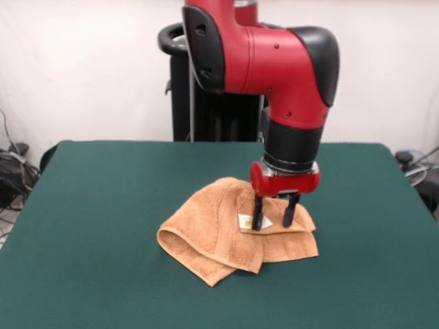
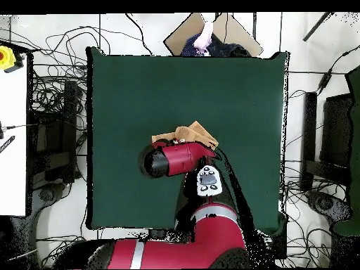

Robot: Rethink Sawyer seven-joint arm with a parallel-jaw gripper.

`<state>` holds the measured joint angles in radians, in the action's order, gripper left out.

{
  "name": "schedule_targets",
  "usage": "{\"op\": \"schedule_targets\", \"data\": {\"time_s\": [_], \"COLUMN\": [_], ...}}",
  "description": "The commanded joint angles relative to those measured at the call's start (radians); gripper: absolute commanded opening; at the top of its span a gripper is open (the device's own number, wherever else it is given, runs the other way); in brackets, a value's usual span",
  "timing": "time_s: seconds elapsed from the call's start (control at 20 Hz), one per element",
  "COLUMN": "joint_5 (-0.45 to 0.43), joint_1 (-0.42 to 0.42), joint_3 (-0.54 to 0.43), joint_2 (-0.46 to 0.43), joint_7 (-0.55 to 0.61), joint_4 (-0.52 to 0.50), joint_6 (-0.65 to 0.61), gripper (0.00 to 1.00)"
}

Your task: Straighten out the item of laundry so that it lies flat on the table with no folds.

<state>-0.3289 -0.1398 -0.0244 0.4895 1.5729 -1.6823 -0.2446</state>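
Several soft folds are seen in the light, limp orange-tan terry towel on the dark green felt surface; the black two-fingered claw, open, is set over the white tag, though a free outer corner is judged the better hold.

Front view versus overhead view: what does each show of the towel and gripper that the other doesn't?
Front only: the gripper, fingers apart and pointing down onto the towel, beside its tag; the towel's rolled, folded edges show. Overhead only: the whole table, a cardboard box with cloths in it at its far edge, and cables around it; the arm hides most of the towel and all of the gripper. Both: a crumpled towel mid-table under the arm.
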Motion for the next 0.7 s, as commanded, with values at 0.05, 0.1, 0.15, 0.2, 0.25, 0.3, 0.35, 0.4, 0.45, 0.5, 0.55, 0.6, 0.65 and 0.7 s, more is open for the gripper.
{"op": "schedule_targets", "data": {"time_s": [0.05, 0.1, 0.15, 0.2, 0.25, 0.3, 0.35, 0.4, 0.45, 0.5, 0.55, 0.6, 0.65, 0.7], "joint_5": [-0.041, -0.022, -0.019, -0.017, -0.017, -0.020, -0.023, -0.025, -0.018, -0.011, -0.011, -0.006, -0.002, -0.001], "joint_1": [-0.024, -0.019, -0.017, -0.016, -0.015, -0.009, -0.002, 0.004, 0.021, 0.038, 0.058, 0.066, 0.074, 0.082], "joint_3": [-0.140, -0.134, -0.133, -0.132, -0.132, -0.125, -0.119, -0.112, -0.094, -0.076, -0.060, -0.059, -0.057, -0.054], "joint_2": [-0.012, 0.012, 0.017, 0.023, 0.025, 0.027, 0.029, 0.031, 0.036, 0.042, 0.057, 0.059, 0.062, 0.059], "joint_7": [-0.042, -0.042, -0.042, -0.041, -0.042, -0.031, -0.021, -0.011, 0.008, 0.027, 0.040, 0.051, 0.062, 0.071], "joint_4": [-0.005, -0.001, -0.001, 0.000, 0.002, 0.004, 0.006, 0.009, 0.014, 0.019, 0.021, 0.022, 0.023, 0.026], "joint_6": [-0.132, -0.183, -0.191, -0.200, -0.209, -0.203, -0.198, -0.193, -0.212, -0.232, -0.250, -0.253, -0.257, -0.254], "gripper": [1.00, 1.00, 1.00, 1.00, 1.00, 1.00, 1.00, 0.00, 0.00, 0.00, 0.00, 0.00, 0.00, 0.00]}}
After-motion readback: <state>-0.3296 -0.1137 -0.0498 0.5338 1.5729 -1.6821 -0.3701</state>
